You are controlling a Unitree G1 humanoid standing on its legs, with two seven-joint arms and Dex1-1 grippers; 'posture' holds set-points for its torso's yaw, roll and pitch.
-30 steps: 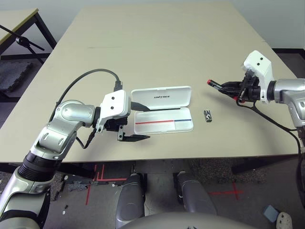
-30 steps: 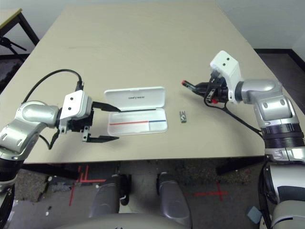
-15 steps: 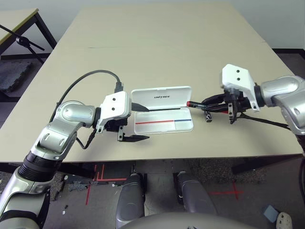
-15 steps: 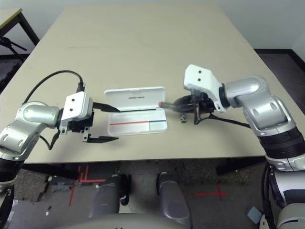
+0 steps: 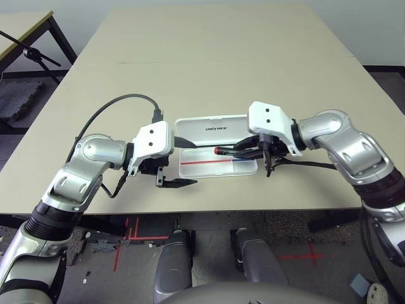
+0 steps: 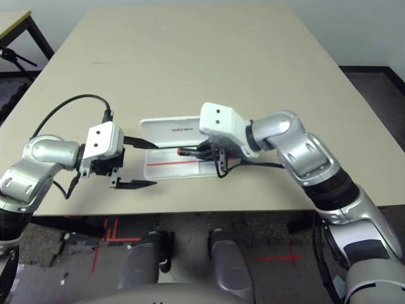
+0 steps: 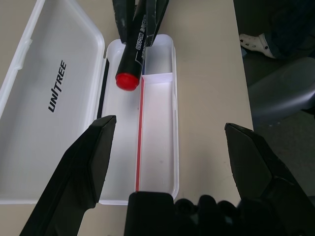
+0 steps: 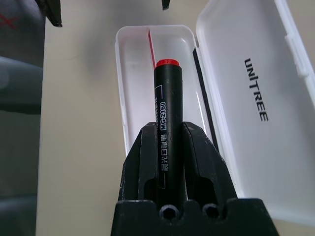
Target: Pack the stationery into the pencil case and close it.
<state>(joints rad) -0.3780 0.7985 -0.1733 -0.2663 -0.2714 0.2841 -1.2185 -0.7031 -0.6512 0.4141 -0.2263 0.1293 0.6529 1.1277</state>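
1. The pencil case [image 5: 217, 145] lies open on the tan table [image 5: 202, 57], near the front edge, between the two arms.
2. Its lid [image 5: 212, 126] is folded back flat on the far side. The word "unitree" shows on the lid.
3. The tray [image 7: 157, 142] of the case is on the near side. A thin red line [image 7: 139, 142] runs along the inside of the tray.
4. The right gripper [image 5: 243, 151] comes in from the right side and hangs over the right end of the tray.
5. Its jaws are squeezed shut on a marker [image 8: 166, 118]. The marker is black with a red end and has small white writing along its side.
6. The red tip [image 7: 127, 81] sticks out past the jaws and points along the tray toward the left gripper. The marker does not touch the tray.
7. The left gripper [image 5: 182, 163] sits just beside the left end of the case.
8. Its jaws are wide open and hold nothing. One finger [image 7: 74, 182] is on the lid side and the other finger [image 7: 258, 172] is over the bare table in front of the case.
9. A black cable [image 5: 107, 111] loops from the left arm up to the white block behind its jaws.
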